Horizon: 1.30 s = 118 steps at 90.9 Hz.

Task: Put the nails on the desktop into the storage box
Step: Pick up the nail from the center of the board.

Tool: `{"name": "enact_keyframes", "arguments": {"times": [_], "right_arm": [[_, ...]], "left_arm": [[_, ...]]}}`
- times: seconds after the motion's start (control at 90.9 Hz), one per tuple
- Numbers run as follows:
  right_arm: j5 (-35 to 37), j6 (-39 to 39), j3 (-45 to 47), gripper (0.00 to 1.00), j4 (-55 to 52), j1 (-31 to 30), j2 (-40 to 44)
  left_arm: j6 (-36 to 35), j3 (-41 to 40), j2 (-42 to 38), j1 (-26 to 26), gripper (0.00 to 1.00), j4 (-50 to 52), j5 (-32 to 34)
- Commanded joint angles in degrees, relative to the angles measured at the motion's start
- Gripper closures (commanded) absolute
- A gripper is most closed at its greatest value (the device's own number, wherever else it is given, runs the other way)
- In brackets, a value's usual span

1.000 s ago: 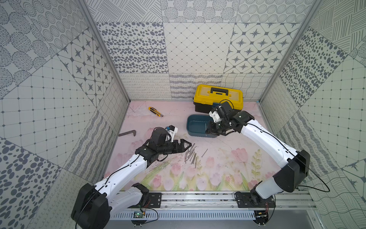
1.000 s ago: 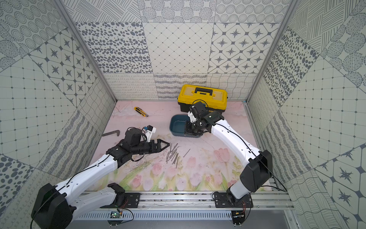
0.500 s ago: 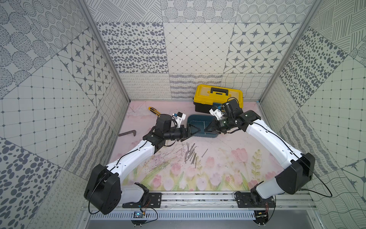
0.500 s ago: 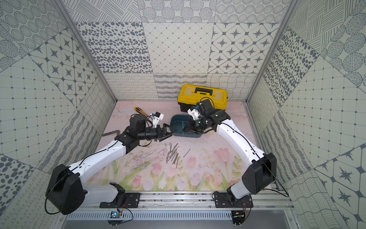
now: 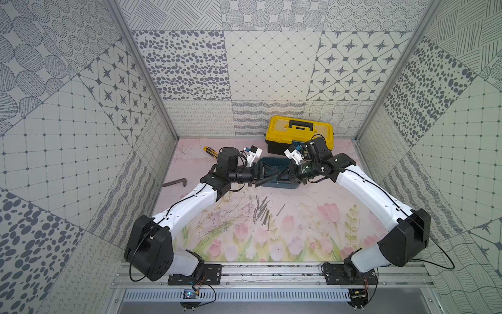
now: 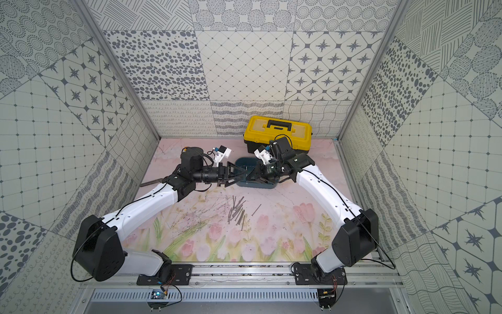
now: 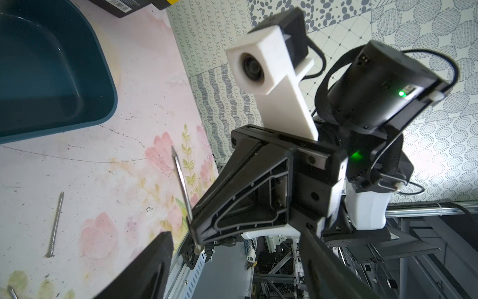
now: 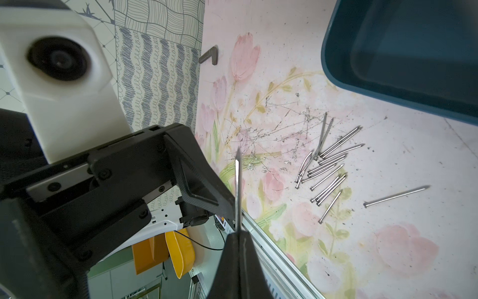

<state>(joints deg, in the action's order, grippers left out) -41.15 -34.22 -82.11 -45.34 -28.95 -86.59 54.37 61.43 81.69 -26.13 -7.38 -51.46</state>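
Observation:
My right gripper [image 8: 238,233] is shut on one thin grey nail [image 8: 237,191], held above the near edge of the teal storage box [image 5: 282,186]. Opposite it my left gripper [image 5: 267,176] is open, its fingers [image 7: 144,269] standing wide on either side of the right gripper's tip and the nail's head [image 7: 198,249], not touching it. In both top views the two grippers meet tip to tip over the box [image 6: 260,187]. Several nails [image 5: 262,212] lie in a loose pile on the flowered desktop [image 5: 312,233], in front of the box. A single nail [image 5: 280,210] lies just to their right.
A yellow-and-black toolbox [image 5: 298,133] stands right behind the storage box at the back wall. A yellow utility knife [image 5: 210,152] lies at the back left. A dark L-shaped bar [image 5: 175,182] rests by the left wall. Patterned walls close in three sides.
My left arm has swung from beside the nail pile back to the storage box, up to the right gripper. Its jaws have narrowed a little. The right gripper has shifted slightly, still holding its nail.

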Motion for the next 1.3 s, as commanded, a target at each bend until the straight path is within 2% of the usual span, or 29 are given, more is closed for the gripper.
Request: {"name": "enact_keyframes", "arguments": {"times": [0.0,0.066,0.143,0.187,0.275,0.495,0.616,0.836,1.023,1.233,1.288], "right_arm": [[-1.3,-0.9,1.0,1.00,2.8,-0.3,2.8],[-1.5,-0.9,1.3,1.00,2.9,-0.4,3.2],[-1.7,-1.1,1.7,1.00,3.1,-0.4,3.8],[-1.9,-1.2,1.9,1.00,3.1,-0.6,4.0],[-2.3,-1.2,2.2,1.00,3.1,-0.8,4.3],[-2.6,-1.7,2.7,1.00,3.9,-1.9,4.3],[-2.5,-1.8,2.6,1.00,4.0,-2.5,4.0],[-2.2,-1.7,2.1,1.00,4.0,-2.6,3.6],[-2.0,-2.0,2.2,1.00,4.3,-2.7,3.2],[-1.4,-2.5,2.3,1.00,4.8,-3.0,2.7],[-1.1,-2.3,2.1,0.79,4.8,-2.9,2.6]], "left_arm": [[0.1,1.5,1.4,0.0,0.29,-2.3,-4.4],[0.6,2.0,2.1,-0.1,0.40,-3.0,-4.6],[0.7,2.6,2.7,-0.1,0.44,-3.0,-4.7],[0.7,2.8,2.9,-0.1,0.44,-2.4,-4.4],[0.4,2.9,2.9,-0.1,0.38,-1.8,-3.7],[0.1,3.1,3.3,-0.1,0.44,-0.9,-2.2],[0.2,3.7,4.0,-0.1,0.53,-1.1,-2.2],[0.7,4.8,5.8,-0.1,0.81,-1.0,-3.4],[1.6,5.4,7.1,0.1,1.00,-1.2,-4.5],[1.3,5.3,7.3,0.5,1.00,-1.4,-5.5],[1.4,5.3,7.3,0.8,1.00,-1.3,-5.4]]}}
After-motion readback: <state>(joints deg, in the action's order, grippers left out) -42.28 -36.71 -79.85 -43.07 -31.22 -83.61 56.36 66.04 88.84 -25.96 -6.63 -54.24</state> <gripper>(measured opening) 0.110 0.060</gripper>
